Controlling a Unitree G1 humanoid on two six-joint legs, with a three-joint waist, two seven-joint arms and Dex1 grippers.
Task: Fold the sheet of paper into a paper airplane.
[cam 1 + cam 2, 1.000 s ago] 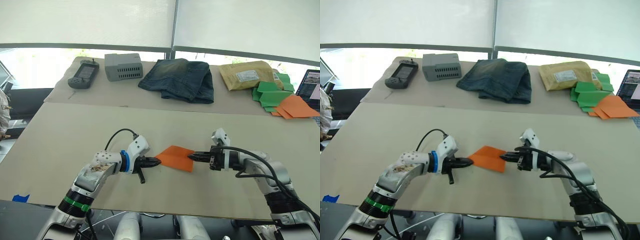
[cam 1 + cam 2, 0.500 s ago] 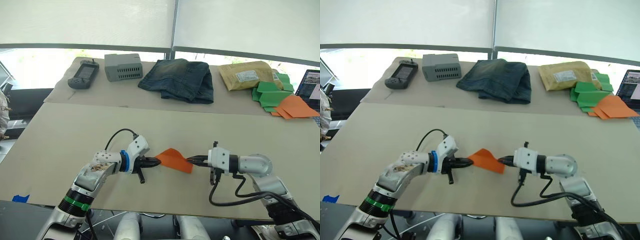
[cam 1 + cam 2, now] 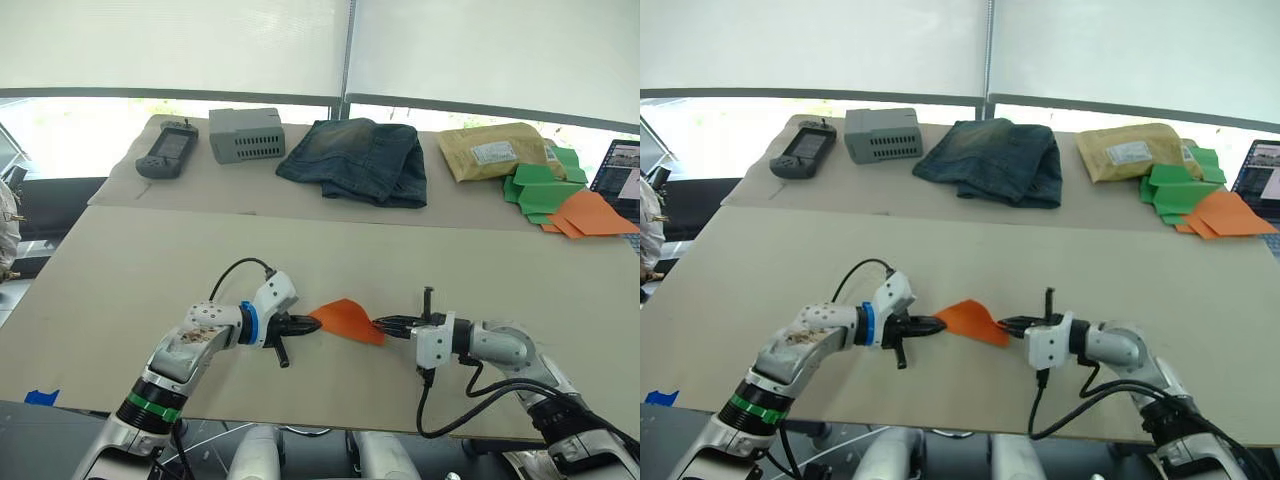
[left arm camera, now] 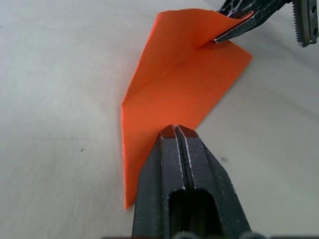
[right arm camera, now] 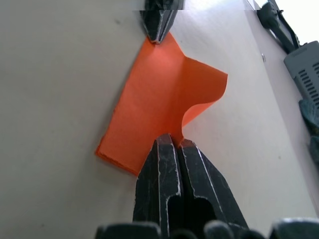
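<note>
The near desk (image 3: 120, 270) carries the sheet of paper (image 3: 345, 318), a bright orange folded piece lying near the front edge, about midway between the two arms.

Left tool (image 3: 312, 323): its fingers are pressed together on the left corner of the sheet of paper, pinning that corner low at the desk surface. In the left wrist view the black fingers (image 4: 172, 164) meet with no gap and the orange corner sits between their tips.

Sheet of paper: a crease runs along its length. The left part lies flat on the desk. The right part has one layer lifted and curled upward, visible in the right wrist view as a raised flap (image 5: 204, 87).

Right tool (image 3: 381, 324): its fingers are clamped on the right edge of the sheet of paper, at the base of the curled layer. The arm reaches in from the right, level with the left tool.

Far desk (image 3: 480, 210), left to right: a dark handheld device (image 3: 166, 148), a grey box (image 3: 247, 133), folded jeans (image 3: 358, 158), a tan padded envelope (image 3: 492, 150), green paper shapes (image 3: 540, 185) and further orange sheets (image 3: 590, 214). At the far right edge a screen (image 3: 622, 168) is partly in view.
</note>
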